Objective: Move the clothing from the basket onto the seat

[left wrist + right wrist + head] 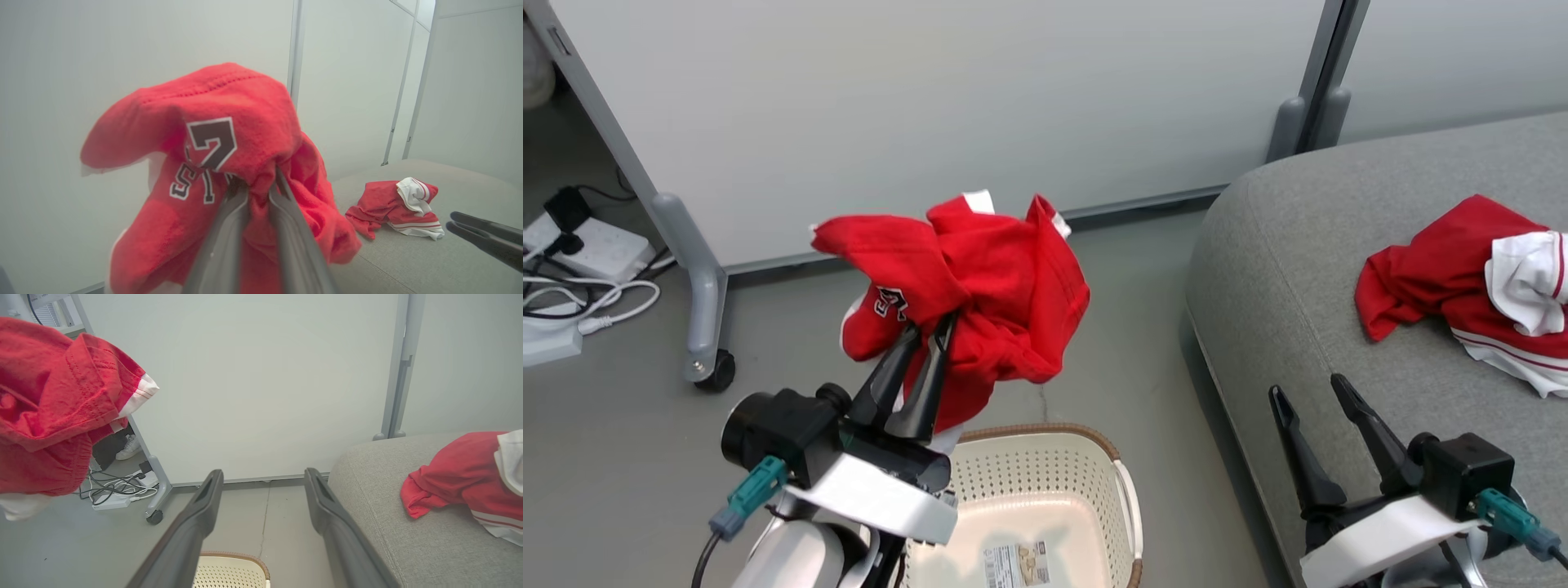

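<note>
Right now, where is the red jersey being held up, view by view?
Head view: held jersey centre-left, above the basket in the picture.
Left wrist view: held jersey in the centre, bunched around the fingers.
Right wrist view: held jersey at the left edge.
Shared landmark: the second jersey lying on the sofa.

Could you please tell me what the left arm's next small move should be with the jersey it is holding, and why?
Probably swing the left gripper to the robot's right, toward the sofa. It is shut on a red jersey raised clear of the basket, not yet over the cushion where a second jersey lies. The right gripper is open and holds nothing.
</note>
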You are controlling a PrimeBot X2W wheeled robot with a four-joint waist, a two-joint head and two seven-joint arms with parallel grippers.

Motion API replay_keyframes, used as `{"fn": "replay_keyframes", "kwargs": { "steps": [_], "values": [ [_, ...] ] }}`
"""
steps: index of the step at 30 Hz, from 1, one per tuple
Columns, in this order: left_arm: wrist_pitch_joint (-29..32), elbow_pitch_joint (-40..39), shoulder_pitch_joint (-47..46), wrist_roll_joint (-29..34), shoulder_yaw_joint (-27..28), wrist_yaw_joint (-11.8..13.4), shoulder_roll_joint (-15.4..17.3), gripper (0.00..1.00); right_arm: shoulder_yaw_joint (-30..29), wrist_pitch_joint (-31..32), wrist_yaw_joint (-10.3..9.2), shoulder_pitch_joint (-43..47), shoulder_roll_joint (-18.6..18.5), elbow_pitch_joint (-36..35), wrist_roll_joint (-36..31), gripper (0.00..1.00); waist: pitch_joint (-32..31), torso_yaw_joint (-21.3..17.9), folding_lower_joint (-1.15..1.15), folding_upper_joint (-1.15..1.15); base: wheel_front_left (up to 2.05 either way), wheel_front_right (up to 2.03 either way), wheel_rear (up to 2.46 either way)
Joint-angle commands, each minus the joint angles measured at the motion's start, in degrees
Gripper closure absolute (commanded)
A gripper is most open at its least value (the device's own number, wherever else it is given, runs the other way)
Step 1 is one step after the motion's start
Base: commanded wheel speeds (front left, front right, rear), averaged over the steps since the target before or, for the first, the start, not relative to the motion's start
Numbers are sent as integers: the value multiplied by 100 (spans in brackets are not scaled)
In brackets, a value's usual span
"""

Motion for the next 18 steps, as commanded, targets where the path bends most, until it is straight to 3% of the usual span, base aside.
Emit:
{"fn": "replay_keyframes", "kwargs": {
  "steps": [1, 18],
  "values": [
    [38, -111, 92, -34, -6, 39, 39, 100, -31, 39, 1, 83, -4, -50, -35, 0, -87, 8, 0, 0, 0, 0, 0],
    [190, -473, 214, -116, -76, 103, 110, 100, -59, 165, 2, 161, 69, -217, -93, 0, -107, 70, 0, 0, 0, 0, 0]
  ]
}}
